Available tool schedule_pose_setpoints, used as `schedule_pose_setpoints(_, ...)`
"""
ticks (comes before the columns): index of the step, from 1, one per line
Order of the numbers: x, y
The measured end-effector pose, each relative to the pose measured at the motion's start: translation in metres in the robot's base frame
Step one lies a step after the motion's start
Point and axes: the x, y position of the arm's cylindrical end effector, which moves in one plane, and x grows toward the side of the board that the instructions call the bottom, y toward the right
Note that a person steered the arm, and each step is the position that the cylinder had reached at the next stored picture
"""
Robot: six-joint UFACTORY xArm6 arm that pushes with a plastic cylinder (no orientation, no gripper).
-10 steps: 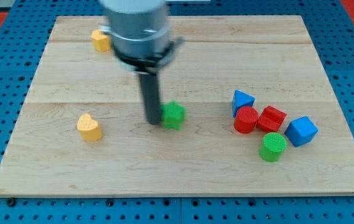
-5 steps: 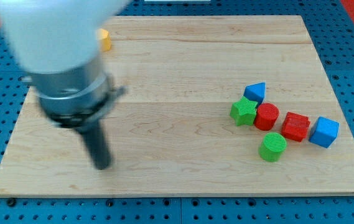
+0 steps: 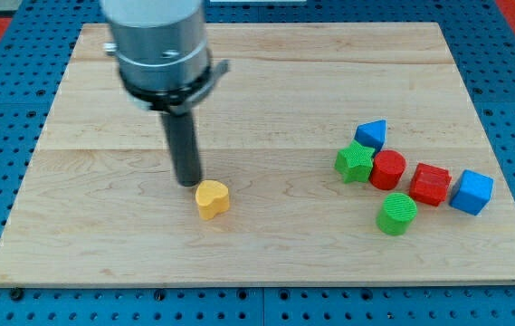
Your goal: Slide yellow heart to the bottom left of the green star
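The yellow heart (image 3: 212,199) lies on the wooden board (image 3: 266,100), left of centre toward the view's bottom. My tip (image 3: 189,184) stands just above and to the left of the heart, close to or touching it. The green star (image 3: 355,162) sits at the right, far from the heart, touching a red cylinder (image 3: 388,169).
Next to the star are a blue triangular block (image 3: 372,134), a red block (image 3: 430,184), a blue cube (image 3: 471,192) and a green cylinder (image 3: 396,214). The arm's grey body (image 3: 157,45) hangs over the board's top left.
The green star went from the board's middle to the red cylinder's side. My tip swung to the bottom left, then back toward centre, and the yellow heart moved rightward from the left side.
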Motion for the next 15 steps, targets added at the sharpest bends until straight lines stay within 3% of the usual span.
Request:
schedule_pose_setpoints(2, -0.001, -0.082)
schedule_pose_setpoints(3, -0.010, -0.084)
schedule_pose_setpoints(5, -0.094, -0.086)
schedule_pose_setpoints(6, -0.090, -0.131)
schedule_pose_setpoints(7, -0.043, -0.105)
schedule_pose_setpoints(8, 0.002, -0.023)
schedule_pose_setpoints(10, 0.023, 0.154)
schedule_pose_setpoints(12, 0.034, 0.059)
schedule_pose_setpoints(13, 0.035, 0.089)
schedule_pose_setpoints(14, 0.078, 0.092)
schedule_pose_setpoints(15, 0.068, 0.144)
